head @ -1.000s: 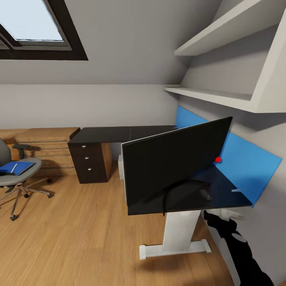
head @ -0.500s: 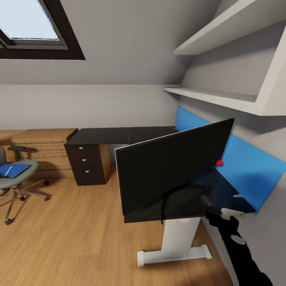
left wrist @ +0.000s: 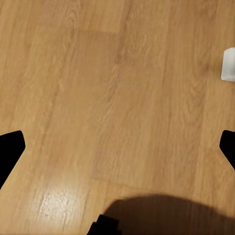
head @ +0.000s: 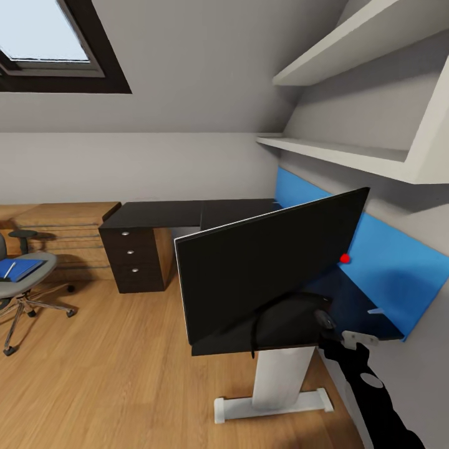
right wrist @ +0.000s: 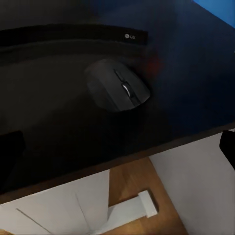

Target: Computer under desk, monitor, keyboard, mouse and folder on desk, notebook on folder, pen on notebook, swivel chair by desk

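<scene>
A large black monitor [head: 268, 262] stands turned at an angle on the black desk [head: 181, 213], with its curved black foot reaching out at its front. The black mouse [head: 324, 319] lies on the desk beside the monitor's foot, and the right wrist view looks down on the mouse [right wrist: 117, 85] from close by. My right gripper [right wrist: 120, 147] is open, hovering at the desk's near edge just short of the mouse. My left gripper [left wrist: 117, 147] is open over bare wooden floor. At the far left the swivel chair [head: 25, 293] carries a blue folder [head: 19, 269] with a thin white strip on it.
A dark drawer unit [head: 134, 262] stands under the desk's far end, and the desk's white leg [head: 280, 380] is near me. White shelves [head: 337, 149] and a blue wall panel [head: 399, 268] run along the right. A wooden platform [head: 62, 218] lies behind the chair.
The whole picture has slid left and the desk looms a little larger, so the camera has moved. My right arm stays at the desk's edge by the mouse.
</scene>
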